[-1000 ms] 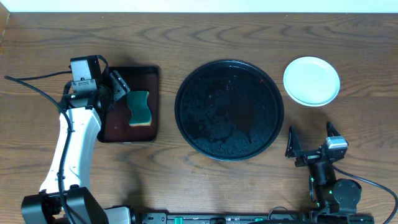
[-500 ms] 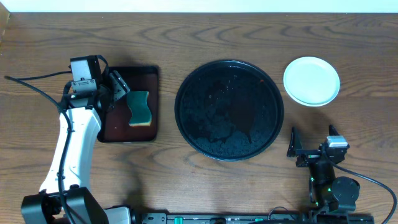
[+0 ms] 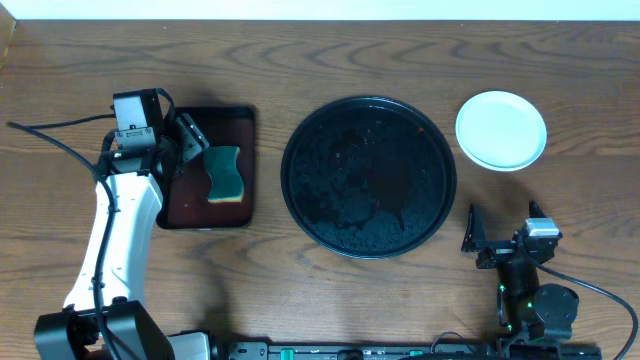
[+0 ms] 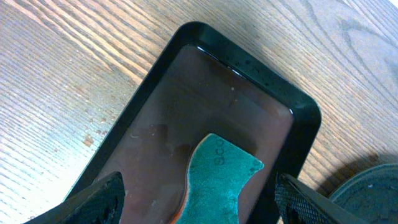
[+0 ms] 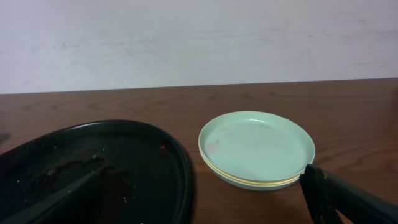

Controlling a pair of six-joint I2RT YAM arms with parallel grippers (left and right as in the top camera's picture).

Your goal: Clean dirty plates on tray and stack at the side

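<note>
Wood-grain surface [image 3: 300,60] carries the black tray [image 3: 290,170], bare of plates apart from dark smears, while the plates [image 3: 501,130] sit stacked ahead of the right hand [image 3: 503,225], off the tray's side. That hand has drawn back slightly over the last second and then stopped, released and empty, which suggests the stacking is finished. Unmoved, the left hand [image 3: 192,150] hangs released over the sponge [image 3: 224,173] in the small brown tray [image 3: 240,125].

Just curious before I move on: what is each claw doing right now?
Left gripper: open, holding nothing, poised over the sponge.
Right gripper: open, empty.
</note>
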